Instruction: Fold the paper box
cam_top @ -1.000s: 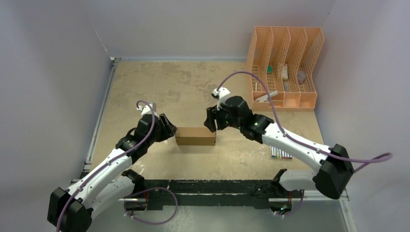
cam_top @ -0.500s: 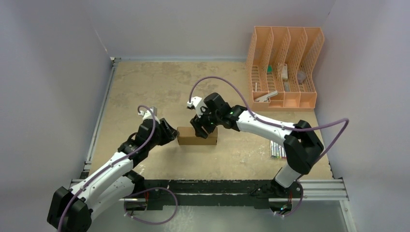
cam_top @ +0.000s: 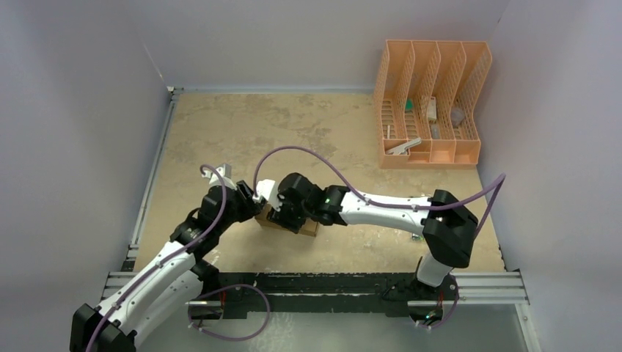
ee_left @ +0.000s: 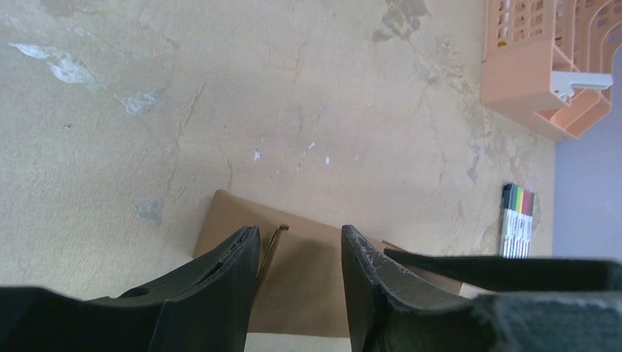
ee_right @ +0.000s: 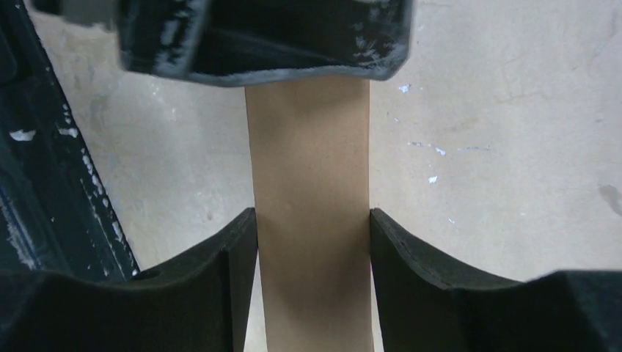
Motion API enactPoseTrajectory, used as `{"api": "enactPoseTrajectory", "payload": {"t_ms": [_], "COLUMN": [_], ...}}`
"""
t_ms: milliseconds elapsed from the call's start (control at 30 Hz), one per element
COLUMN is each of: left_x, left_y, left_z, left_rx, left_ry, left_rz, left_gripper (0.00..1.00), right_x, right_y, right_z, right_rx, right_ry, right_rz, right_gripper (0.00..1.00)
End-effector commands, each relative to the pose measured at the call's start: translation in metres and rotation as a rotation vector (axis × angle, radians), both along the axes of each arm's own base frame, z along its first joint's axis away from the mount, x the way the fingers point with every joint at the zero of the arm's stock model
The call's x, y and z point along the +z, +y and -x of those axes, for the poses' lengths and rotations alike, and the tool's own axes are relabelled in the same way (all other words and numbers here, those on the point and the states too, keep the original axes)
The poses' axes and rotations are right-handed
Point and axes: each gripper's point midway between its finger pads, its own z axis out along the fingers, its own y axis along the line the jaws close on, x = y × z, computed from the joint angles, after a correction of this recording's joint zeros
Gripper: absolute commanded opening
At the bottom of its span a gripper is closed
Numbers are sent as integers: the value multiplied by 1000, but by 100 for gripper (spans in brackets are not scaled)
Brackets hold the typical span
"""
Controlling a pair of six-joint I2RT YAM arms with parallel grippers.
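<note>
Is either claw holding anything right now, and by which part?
The right claw grips the box across its width, one finger on each long side. The left claw stands open over the box's end, holding nothing.

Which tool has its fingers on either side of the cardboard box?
The right tool: its fingers flank both long sides of the paper box. The left tool only sits over the box's left end.
</note>
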Motion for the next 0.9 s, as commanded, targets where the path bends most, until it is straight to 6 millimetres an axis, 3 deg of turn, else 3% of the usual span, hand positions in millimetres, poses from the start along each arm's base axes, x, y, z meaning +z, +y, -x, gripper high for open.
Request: {"api": "enactPoseTrajectory", "payload": {"t_ms": [0,167,267,400,700,867], "left_x": [30,52,66,85,104,109], "left_y": [9,52,80,101,138,151], "left_z": [-11,-13,-11,-9,-8,-9], "left_rx": [50,240,347,403,522,575], "left_ry": [-101,-161,-201,-246,-306,-318], "left_rz": [-11,-96,-165,-258,-431,-494], "left_gripper": [45,49,52,59,88,98], "right_x": [-26,-20,-25,-35,-41,-29], "right_y": [-30,-38,-48,-52,-35,-23], "right_z": [-4,-10,-16,-21,-13,-1], "right_rx": [-85,-150,-178,-166,-146,-116], "right_ry": [-178,-404,-512,-580,-503,-423], "right_rz": [201,289,361,391,337,271], "right_gripper": [44,41,42,45,60,65]}}
